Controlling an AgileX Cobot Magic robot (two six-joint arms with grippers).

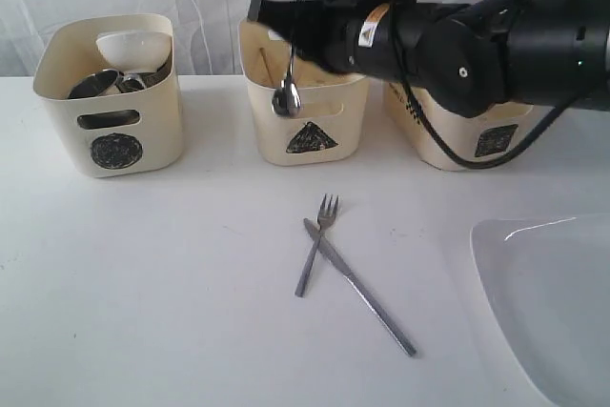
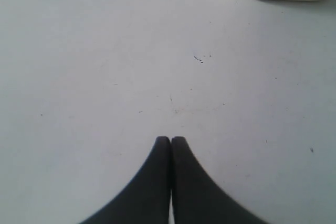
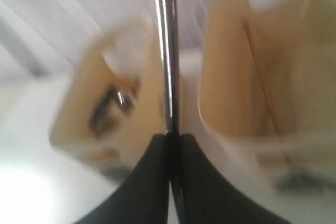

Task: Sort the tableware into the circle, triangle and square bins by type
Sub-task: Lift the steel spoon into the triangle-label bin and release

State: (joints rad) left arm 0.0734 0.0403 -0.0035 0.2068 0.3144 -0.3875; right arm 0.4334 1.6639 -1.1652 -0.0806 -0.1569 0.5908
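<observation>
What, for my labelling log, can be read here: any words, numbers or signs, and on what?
No readable words or numbers anywhere.
Black circle sign: on the left bin.
Black triangle sign: on the middle bin.
Dark square sign: on the right bin.
Too small to read: the sticker on the right arm.

Table [image 1: 143, 283], white. Bearing: circle bin [image 1: 110, 131], triangle bin [image 1: 310, 135], square bin [image 1: 453, 131], in a back row; fork [image 1: 309, 266] crossing knife [image 1: 367, 295], apparently on top; white plate [image 1: 548, 302], right edge.

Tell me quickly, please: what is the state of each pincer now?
The left pincer is closed, holding nothing.
The right pincer is closed on the steel spoon.
</observation>
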